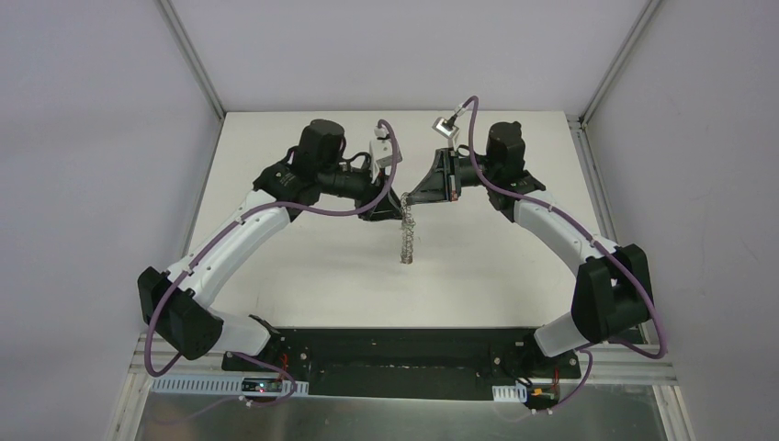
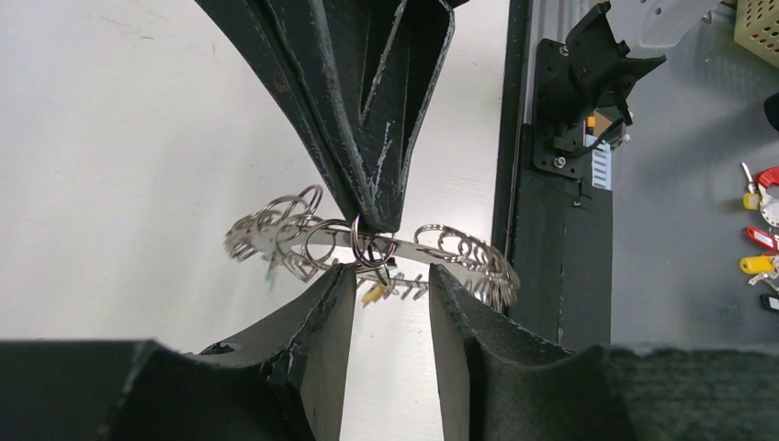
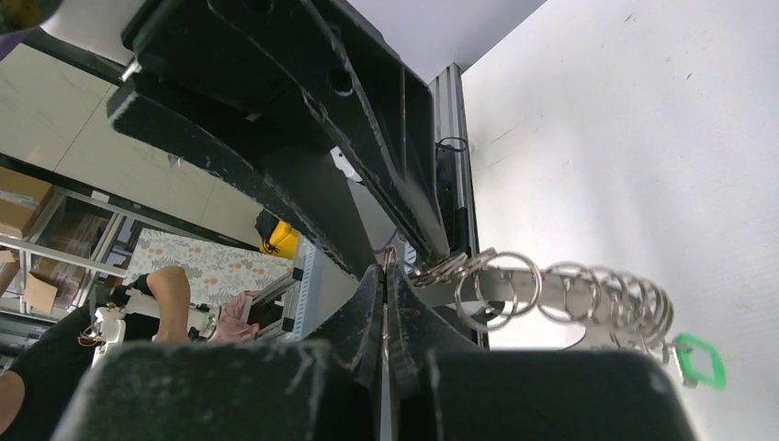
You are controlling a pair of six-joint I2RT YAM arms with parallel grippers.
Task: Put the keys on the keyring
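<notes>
Keyring (image 1: 407,241) dangles over the table (image 1: 303,276), one small ring pinched in the closed right gripper (image 3: 386,276). Left gripper (image 2: 390,276), jaws partly apart, straddles the band by a yellow key (image 2: 372,294). Threading seems under way; next needs a fine pinch there.

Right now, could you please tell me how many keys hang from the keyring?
2: a green key at the keyring's free end, and a yellow-orange key beneath its middle, by the left tool. Others may be hidden.
</notes>
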